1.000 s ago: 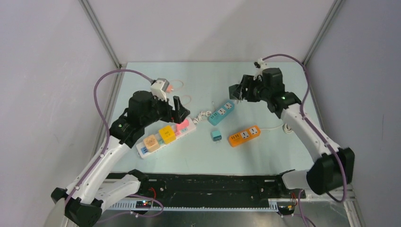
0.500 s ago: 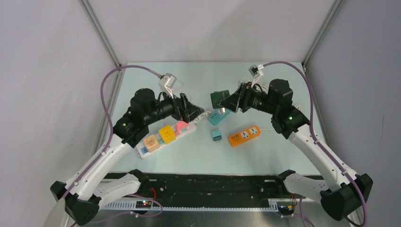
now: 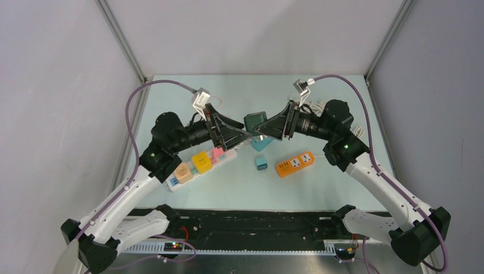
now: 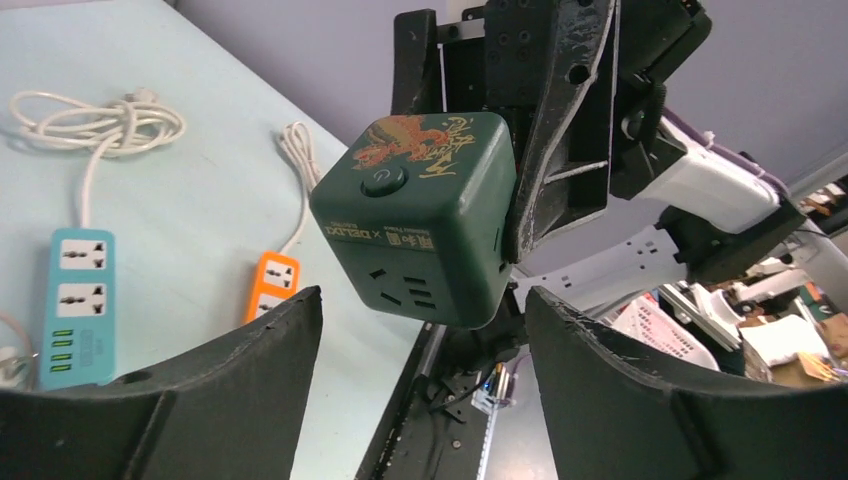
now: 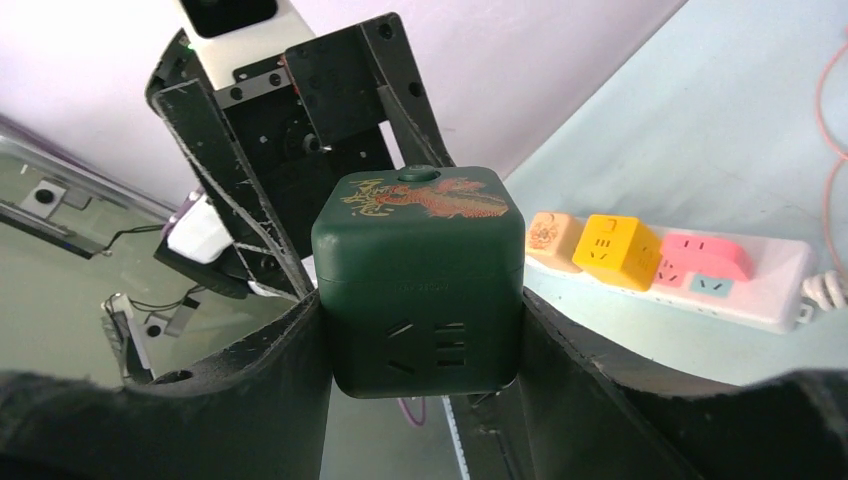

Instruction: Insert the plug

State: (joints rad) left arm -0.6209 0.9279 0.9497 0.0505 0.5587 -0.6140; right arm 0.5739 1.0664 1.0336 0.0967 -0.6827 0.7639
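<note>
The plug (image 3: 255, 122) is a dark green cube with a gold and red dragon print and socket slots. It hangs in mid-air over the middle of the table, with my right gripper (image 3: 258, 127) shut on two opposite sides of it (image 5: 420, 280). My left gripper (image 3: 241, 135) faces it from the left, open. In the left wrist view the cube (image 4: 420, 215) sits just beyond the left gripper (image 4: 422, 300), and both fingers stand clear of its lower edge. The right gripper (image 5: 420, 300) has its pads flat against the cube.
Below the left arm lies a white power strip (image 3: 170, 181) carrying orange, yellow and pink cubes. A teal strip (image 3: 263, 142), an orange strip (image 3: 295, 163) and a small teal block (image 3: 261, 164) lie under the grippers. White cable coils (image 4: 95, 120) lie farther back.
The right arm has swung left, carrying the green cube to the table's middle. The left gripper has risen higher above the table, turned to face the cube, and its jaws have narrowed slightly.
</note>
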